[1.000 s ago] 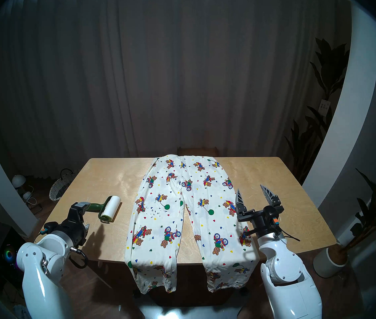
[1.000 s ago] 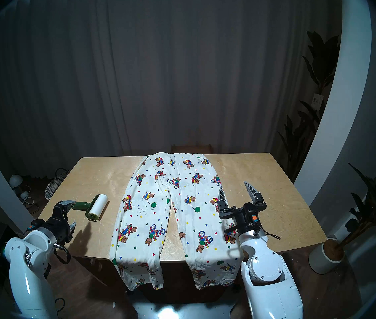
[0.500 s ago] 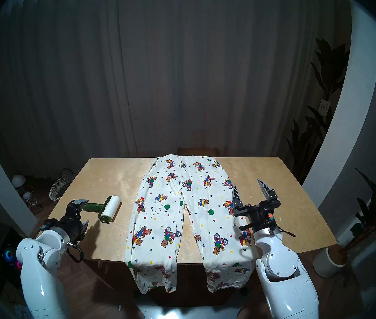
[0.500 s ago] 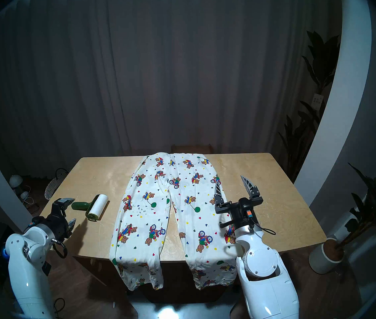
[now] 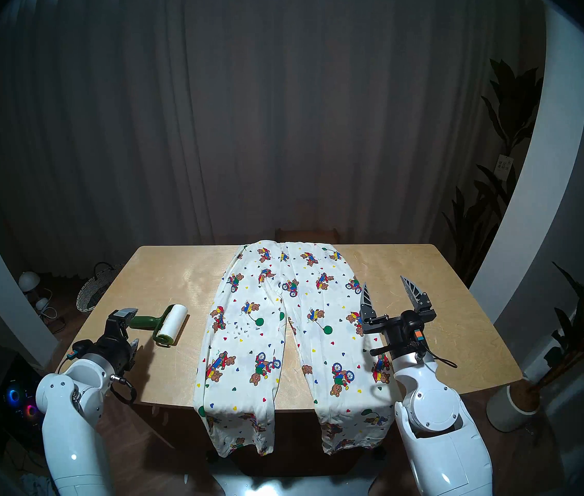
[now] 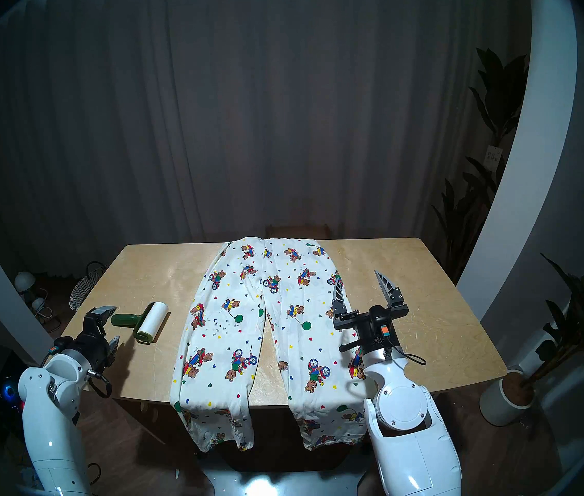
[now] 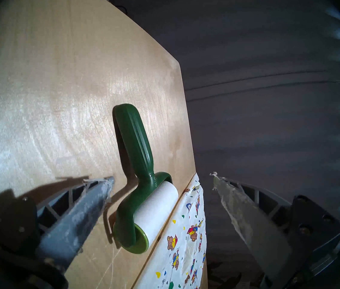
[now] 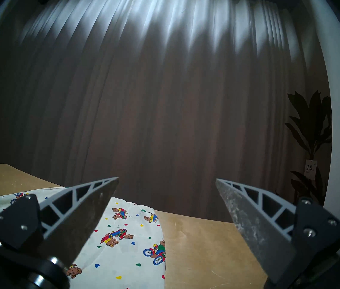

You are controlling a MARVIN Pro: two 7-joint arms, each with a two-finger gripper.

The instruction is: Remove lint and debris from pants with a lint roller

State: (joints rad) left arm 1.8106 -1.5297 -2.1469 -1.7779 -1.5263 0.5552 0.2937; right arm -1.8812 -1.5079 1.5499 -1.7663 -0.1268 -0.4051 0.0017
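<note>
My left tool (image 5: 132, 327) hangs spread and empty, one finger beside the handle's end; the lint roller (image 5: 164, 323) lies just ahead of it on the tabletop (image 5: 176, 280), green handle toward me, white roll away; I judge I should straddle the handle's middle, square to it, before pinching, so the roll stays free to turn; beyond the roll lie the pants (image 5: 283, 327), the lint and debris (image 5: 242, 330) on the nearer leg; my right tool (image 5: 389, 293) is spread too, raised over the far leg; behind all hangs a curtain (image 5: 283, 126).
</note>
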